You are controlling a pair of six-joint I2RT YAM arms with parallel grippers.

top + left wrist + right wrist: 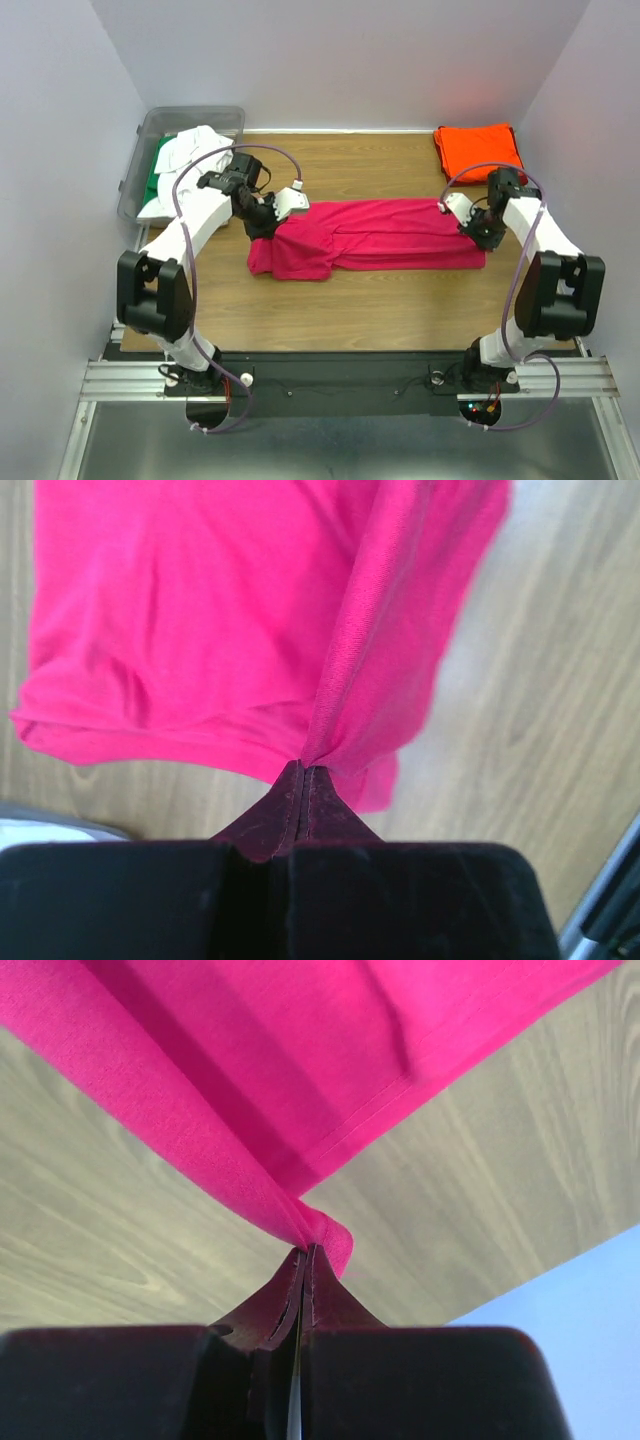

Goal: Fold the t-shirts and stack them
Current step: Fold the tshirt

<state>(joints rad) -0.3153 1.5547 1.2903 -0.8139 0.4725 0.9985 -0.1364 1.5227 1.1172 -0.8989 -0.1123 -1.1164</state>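
The magenta-pink t-shirt (370, 235) is laid as a long, partly folded band across the middle of the desk (380, 300), stretched from left to right between the two arms. Its left end is pinched by the left gripper (303, 770), whose jaws are pressed fully together on a gathered fold of the cloth, as is seen in the left wrist view. Its right end is held in the same way by the right gripper (305, 1252), with the jaws closed tight on a bunched edge of the fabric. An orange-red t-shirt (478, 148) is seen folded flat at the far right corner of the desk, well apart from the pink one. At the far left corner, a white t-shirt (195, 150) and a green t-shirt (152, 182) are piled loosely in a clear grey bin (133, 185), the white one spilling over its right rim
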